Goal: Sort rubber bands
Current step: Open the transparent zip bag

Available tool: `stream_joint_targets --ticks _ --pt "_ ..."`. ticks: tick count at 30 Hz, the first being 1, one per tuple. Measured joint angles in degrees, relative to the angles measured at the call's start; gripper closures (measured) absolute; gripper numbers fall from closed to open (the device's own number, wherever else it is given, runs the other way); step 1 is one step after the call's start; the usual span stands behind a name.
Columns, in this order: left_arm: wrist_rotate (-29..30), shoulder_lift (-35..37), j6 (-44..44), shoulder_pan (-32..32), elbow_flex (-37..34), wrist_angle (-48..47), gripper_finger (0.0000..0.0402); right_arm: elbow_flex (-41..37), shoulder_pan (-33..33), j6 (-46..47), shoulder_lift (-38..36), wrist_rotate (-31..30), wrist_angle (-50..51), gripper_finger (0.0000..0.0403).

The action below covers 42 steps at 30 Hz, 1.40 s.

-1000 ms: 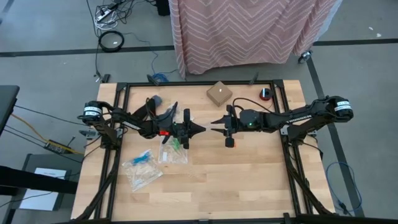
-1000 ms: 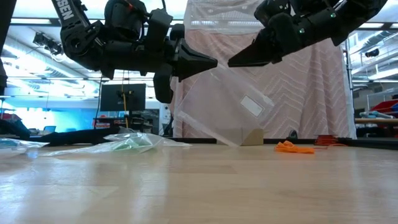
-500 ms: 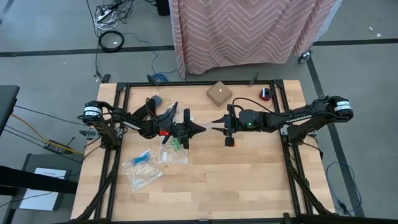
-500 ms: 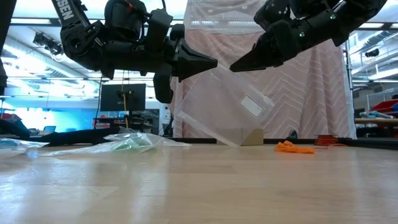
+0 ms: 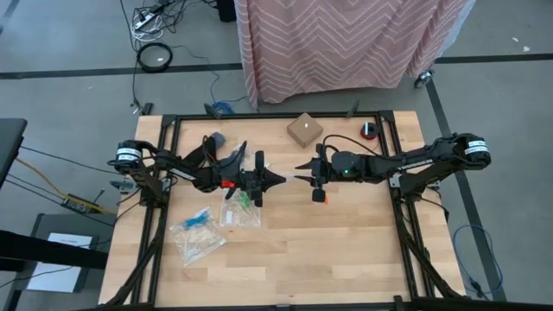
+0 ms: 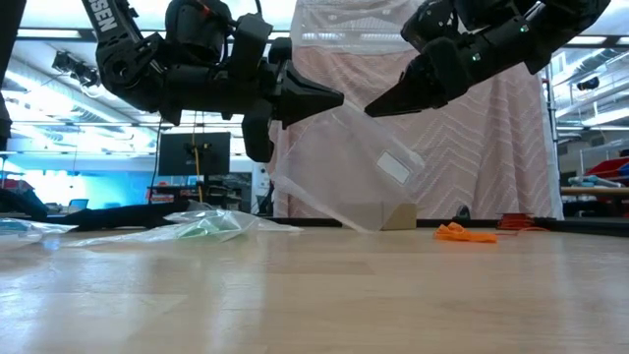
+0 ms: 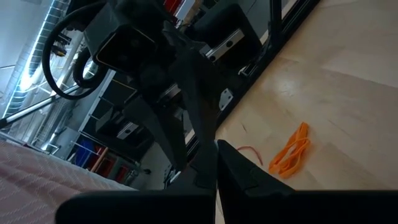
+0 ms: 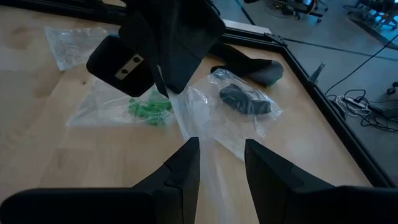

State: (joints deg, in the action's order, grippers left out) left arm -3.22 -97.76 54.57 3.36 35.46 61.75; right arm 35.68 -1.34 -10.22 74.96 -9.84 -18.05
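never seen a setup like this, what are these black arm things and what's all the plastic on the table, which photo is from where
They are two robot arms at a wooden table, each ending in a two-finger end effector. One picture looks straight down from above, one looks level across the tabletop, and the other two come from cameras on the arms' wrists.

The left end effector is shut on the edge of a clear plastic bag, which hangs lifted above the table. The right end effector faces it with its fingers parted beside the bag, holding nothing.

On the table lie more clear bags: one with green rubber bands, one with black rubber bands, and another with blue rubber bands. Loose orange rubber bands lie on the bare wood, and a small cardboard box stands at the far edge.
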Motion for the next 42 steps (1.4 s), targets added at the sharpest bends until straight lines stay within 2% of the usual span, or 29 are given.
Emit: stream_joint_targets --ticks 14,23,28,42 --pt "-0.4 0.0 0.0 0.0 0.0 2.2 0.0395 0.0 0.0 0.5 0.0 0.3 2.1 0.0290" --pt "-0.4 0.0 -1.1 0.0 0.0 0.1 0.0395 0.0 0.3 -2.7 0.0 -0.3 -5.7 0.0290" --pt "-0.4 0.0 -1.2 0.0 0.0 -0.4 0.0395 0.0 0.3 -3.6 0.0 5.0 -4.0 0.0290" --pt "-0.3 0.0 -1.1 0.0 0.0 -0.2 0.0395 0.0 -0.3 -3.4 0.0 4.5 -1.3 0.0290"
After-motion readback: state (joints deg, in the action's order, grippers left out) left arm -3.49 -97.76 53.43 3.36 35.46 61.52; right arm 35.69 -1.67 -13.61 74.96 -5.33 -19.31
